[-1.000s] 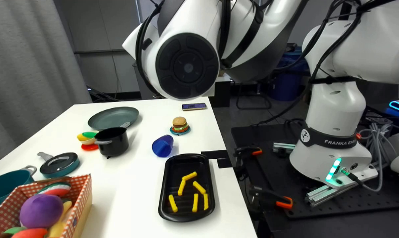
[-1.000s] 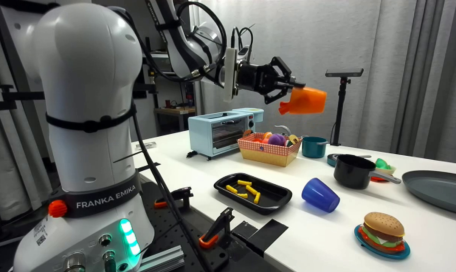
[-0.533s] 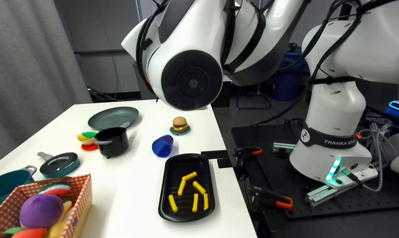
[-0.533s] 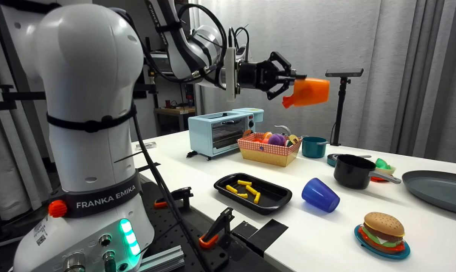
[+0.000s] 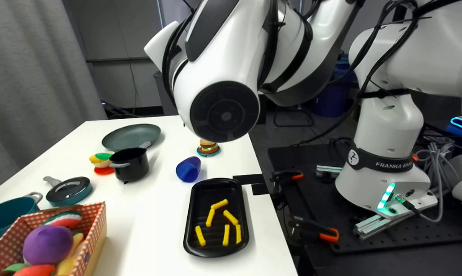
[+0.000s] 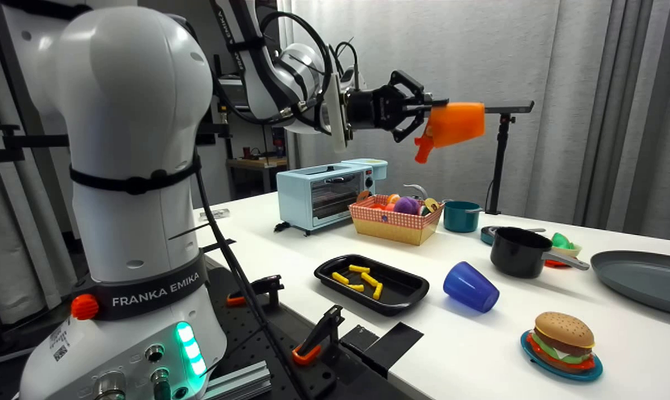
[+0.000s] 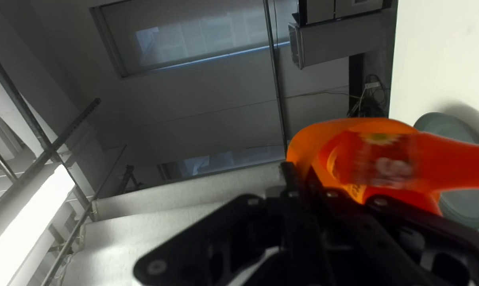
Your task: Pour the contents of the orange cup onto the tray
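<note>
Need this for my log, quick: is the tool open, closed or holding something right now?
Tool: closed, holding the orange cup near its rim.

Near the black pot (image 6: 513, 262) lie a blue cup (image 6: 471, 287) and grey pan (image 6: 643, 280); farther off, a burger (image 6: 563, 340).

The arm (image 6: 129, 78) is glossy white, bulging above the black collar (image 6: 156, 291) that reads FRANKA EMIKA in white capitals; an orange-red ribbed knob (image 6: 84, 306) sits at that collar's side; below the collar come a segmented green light strip (image 6: 191, 349), round connectors (image 6: 154, 353) and a small square-code sticker (image 6: 60, 353). Above the collar are dark grey inlays (image 5: 211, 28), a black disc cap (image 5: 225, 113) with ringed panels, black cables (image 5: 167, 63) and straps (image 6: 136, 185); farthest from the collar, the black, angularly linked fingers (image 6: 436, 103) show round screw heads (image 7: 157, 267).
</note>
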Motion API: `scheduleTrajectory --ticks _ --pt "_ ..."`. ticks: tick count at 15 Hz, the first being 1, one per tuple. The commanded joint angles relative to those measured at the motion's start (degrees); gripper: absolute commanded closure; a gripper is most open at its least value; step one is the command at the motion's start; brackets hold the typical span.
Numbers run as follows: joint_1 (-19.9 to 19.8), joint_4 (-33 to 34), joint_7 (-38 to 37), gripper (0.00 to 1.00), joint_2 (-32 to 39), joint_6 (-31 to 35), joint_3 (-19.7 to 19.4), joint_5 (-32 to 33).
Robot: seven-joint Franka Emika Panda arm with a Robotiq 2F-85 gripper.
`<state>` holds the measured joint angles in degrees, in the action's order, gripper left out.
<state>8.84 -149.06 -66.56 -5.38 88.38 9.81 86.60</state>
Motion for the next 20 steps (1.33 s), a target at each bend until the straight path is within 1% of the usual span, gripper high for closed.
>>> scheduleTrajectory --ticks 1,20 --pt "0.7 0.1 -2.7 0.99 1.0 -2.8 0.2 0.5" --pt "0.6 0.4 -3.7 0.99 1.4 -1.4 -0.1 -1.6"
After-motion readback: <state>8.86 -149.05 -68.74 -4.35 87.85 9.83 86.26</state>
